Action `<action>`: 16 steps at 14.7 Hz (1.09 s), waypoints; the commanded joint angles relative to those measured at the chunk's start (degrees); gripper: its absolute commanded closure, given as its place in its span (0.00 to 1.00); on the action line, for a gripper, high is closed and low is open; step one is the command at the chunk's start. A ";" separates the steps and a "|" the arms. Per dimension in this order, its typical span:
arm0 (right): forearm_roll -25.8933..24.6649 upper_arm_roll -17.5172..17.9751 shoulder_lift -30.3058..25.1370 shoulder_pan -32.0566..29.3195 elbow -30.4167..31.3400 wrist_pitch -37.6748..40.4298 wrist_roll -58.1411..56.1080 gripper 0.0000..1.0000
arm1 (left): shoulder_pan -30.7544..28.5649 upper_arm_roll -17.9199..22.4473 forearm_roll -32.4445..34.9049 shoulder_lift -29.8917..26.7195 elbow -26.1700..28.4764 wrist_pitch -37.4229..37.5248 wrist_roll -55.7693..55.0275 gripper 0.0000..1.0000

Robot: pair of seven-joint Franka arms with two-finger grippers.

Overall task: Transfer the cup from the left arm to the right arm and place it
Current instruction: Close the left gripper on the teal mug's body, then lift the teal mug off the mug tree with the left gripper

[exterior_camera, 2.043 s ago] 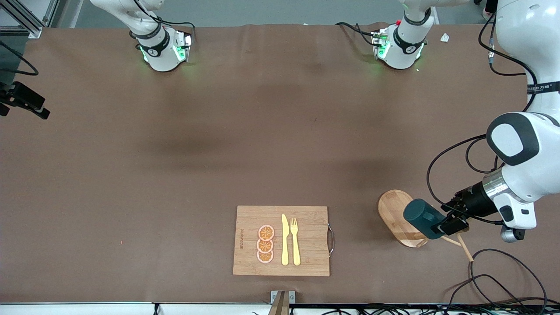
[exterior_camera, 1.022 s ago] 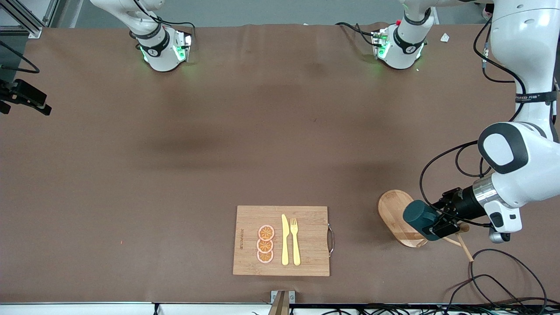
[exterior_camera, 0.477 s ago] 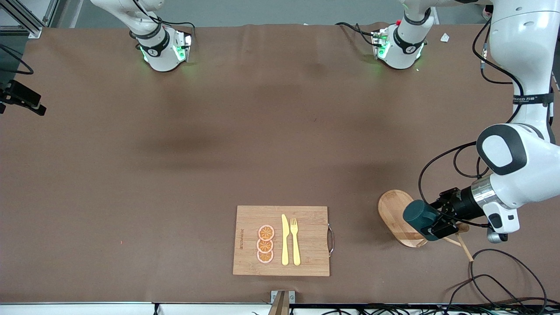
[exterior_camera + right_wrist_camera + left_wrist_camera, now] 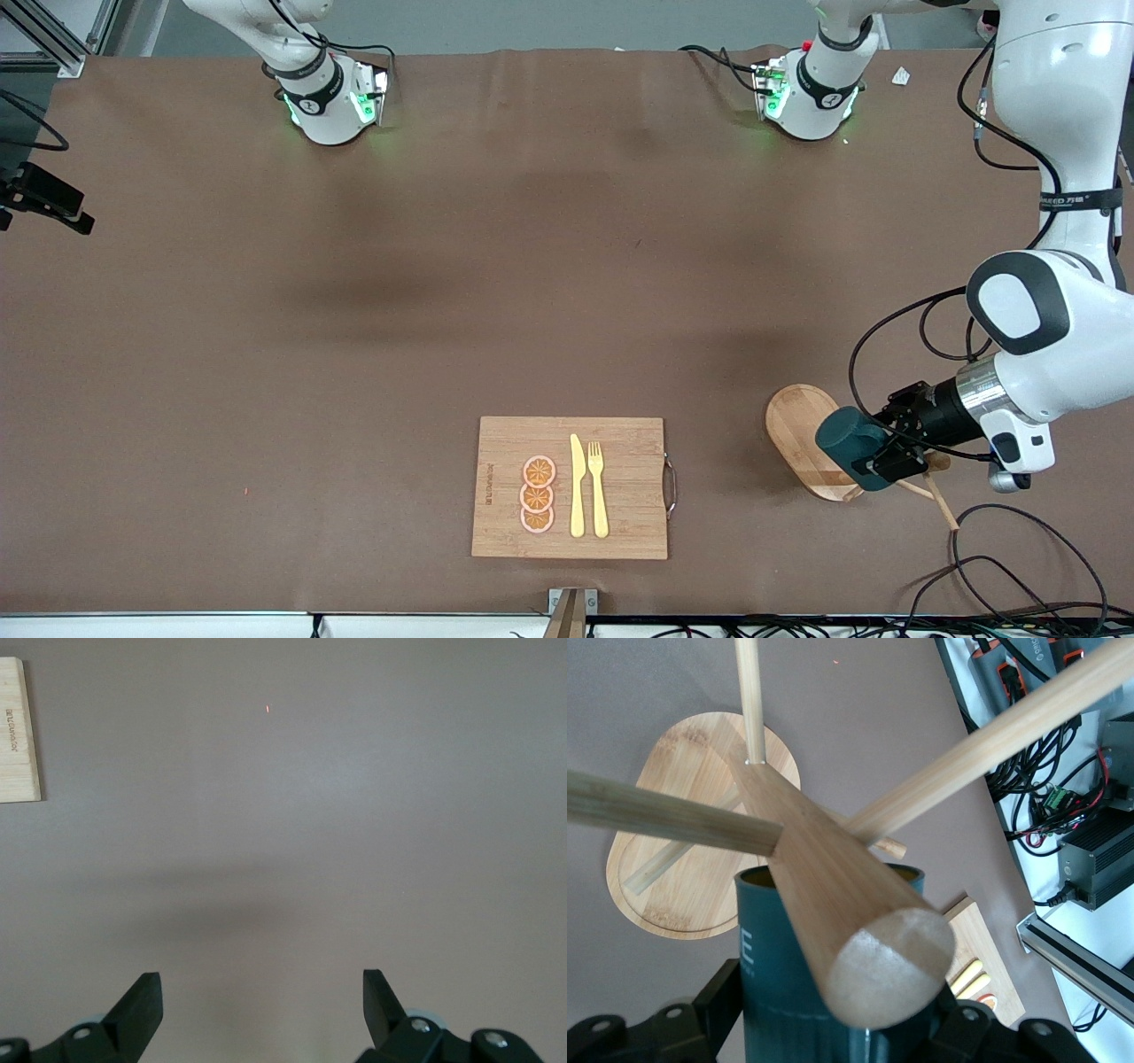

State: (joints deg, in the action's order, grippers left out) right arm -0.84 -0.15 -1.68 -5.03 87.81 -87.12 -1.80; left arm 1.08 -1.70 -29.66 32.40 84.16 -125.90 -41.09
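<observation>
The dark teal cup (image 4: pixel 849 441) hangs low on a wooden cup stand with an oval base (image 4: pixel 795 424), toward the left arm's end of the table. My left gripper (image 4: pixel 893 449) is shut on the cup, one black finger on each side. In the left wrist view the cup (image 4: pixel 775 974) fills the space between the fingers (image 4: pixel 719 999), and the stand's thick pole (image 4: pixel 833 904) and pegs cross in front of it. My right gripper (image 4: pixel 261 988) hangs open and holds nothing, over bare brown table at the right arm's end.
A wooden cutting board (image 4: pixel 505 443) lies near the front edge, carrying three orange slices (image 4: pixel 538 494), a yellow knife (image 4: pixel 577 486) and a fork (image 4: pixel 598 487). Loose black cables (image 4: pixel 1019 567) lie beside the stand at the table's corner.
My left gripper moved in around the cup on the stand, and its fingers have closed on it. The right arm has stayed almost still.
</observation>
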 commanded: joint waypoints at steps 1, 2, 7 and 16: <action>0.32 0.77 -0.52 -1.03 0.17 -0.15 -0.84 0.00 | -0.20 0.03 -0.31 -0.58 -0.40 0.40 -0.66 0.25; 0.32 0.77 -0.52 -1.03 0.17 -0.15 -0.84 0.00 | -0.20 0.11 -0.14 -1.10 -0.41 1.09 -0.75 0.25; 0.32 0.77 -0.52 -1.03 0.26 -0.15 -0.84 0.00 | 0.41 0.29 0.30 -5.14 -0.23 6.19 -1.54 0.25; 0.23 0.77 -0.52 -1.03 0.35 -0.06 -0.93 0.00 | 14.54 -0.24 20.15 -8.05 -0.41 8.40 -17.17 0.25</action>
State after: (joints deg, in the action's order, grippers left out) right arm -0.84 -0.12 -1.68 -5.03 87.75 -87.13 -1.82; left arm 12.14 -2.42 -13.43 25.07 83.30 -117.69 -55.25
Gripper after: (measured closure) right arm 0.000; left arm 0.154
